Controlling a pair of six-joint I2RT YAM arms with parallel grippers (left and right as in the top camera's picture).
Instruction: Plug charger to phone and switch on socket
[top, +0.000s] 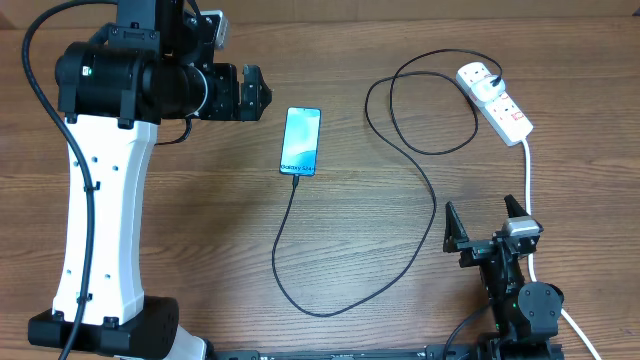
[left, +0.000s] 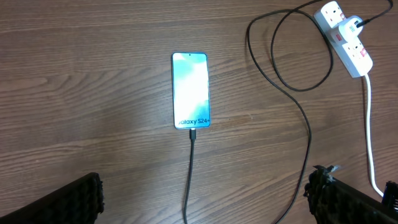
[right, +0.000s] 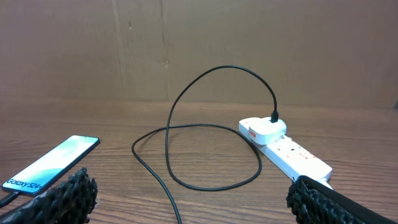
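The phone (top: 301, 141) lies flat on the wooden table with its blue screen lit. The charger (top: 320, 313) has its small tip in the phone's near end (left: 193, 129). Its cable (left: 190, 163) loops across the table to a white plug seated in the white socket (top: 497, 102) at the far right. The socket (right: 292, 155) shows a red switch. My left gripper (top: 258, 92) hangs open high above the table, left of the phone (left: 191, 90). My right gripper (top: 486, 222) stands open near the front, short of the socket, and holds nothing.
The socket's thick white lead (top: 528, 180) runs toward the front past my right gripper's right side. A brown cardboard wall (right: 199, 50) stands behind the table. The cable loop (right: 211, 188) lies left of the socket.
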